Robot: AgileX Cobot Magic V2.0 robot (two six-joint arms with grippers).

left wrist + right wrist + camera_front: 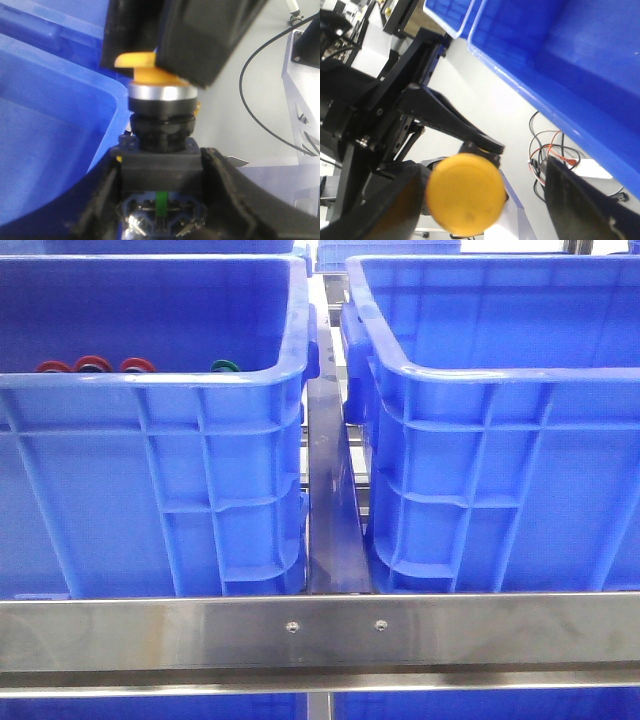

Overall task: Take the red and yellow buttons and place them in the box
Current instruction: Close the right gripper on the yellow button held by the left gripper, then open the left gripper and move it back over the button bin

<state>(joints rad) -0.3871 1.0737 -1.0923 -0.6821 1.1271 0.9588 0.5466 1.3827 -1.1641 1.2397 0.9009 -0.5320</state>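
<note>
Three red-rimmed buttons (92,365) in a row inside left blue bin (150,490), yellow-capped button (157,107) gripped upright between fingers (100,200)

Two blue bins (150,490), red-rimmed buttons (92,365) inside left one, green cap (224,366)

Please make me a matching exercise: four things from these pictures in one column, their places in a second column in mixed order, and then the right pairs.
Things
1. red-rimmed caps
2. green-rimmed cap
3. yellow button
4. steel rail

Places
A. clamped in the left gripper
B. in the left bin, closest to its right wall
C. across the whole front view, lowest of all
D. in the left bin, in a row to the left of another cap

Pairs: 1-D; 2-B; 3-A; 4-C
</note>
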